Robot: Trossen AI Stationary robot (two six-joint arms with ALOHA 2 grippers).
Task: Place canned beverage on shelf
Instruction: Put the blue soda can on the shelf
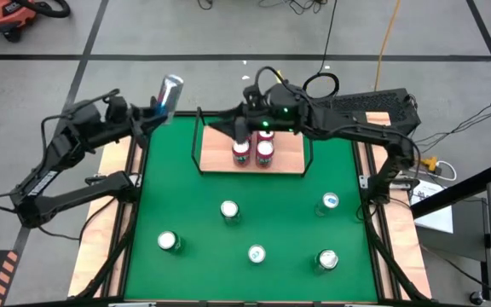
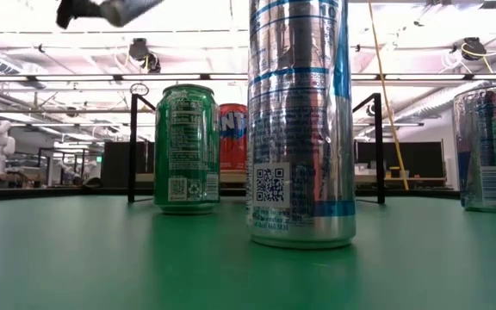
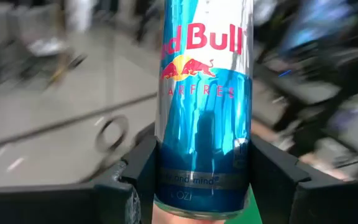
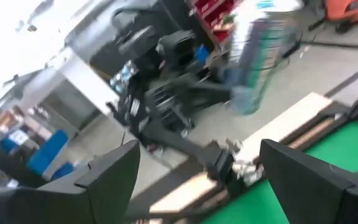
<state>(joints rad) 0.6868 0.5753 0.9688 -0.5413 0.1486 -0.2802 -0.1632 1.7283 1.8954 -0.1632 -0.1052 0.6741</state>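
item: red bull sugarfree can [image 3: 202, 106], clamped in left gripper [image 3: 204, 180], aloft. shelf [image 1: 290, 162] lies ahead, several cans on it; set down upright beside them. right gripper [image 4: 197, 180] open, empty, above shelf.

Bright ceiling strip lights [image 2: 102, 82] wash the level view pale, leaving glare streaks on the tall silver can [image 2: 300, 120]. Beyond the right pincer [image 4: 197, 180] everything smears with motion blur. Behind the left pincer [image 3: 204, 186] the floor is soft, while its held blue can [image 3: 204, 93] stays sharp.
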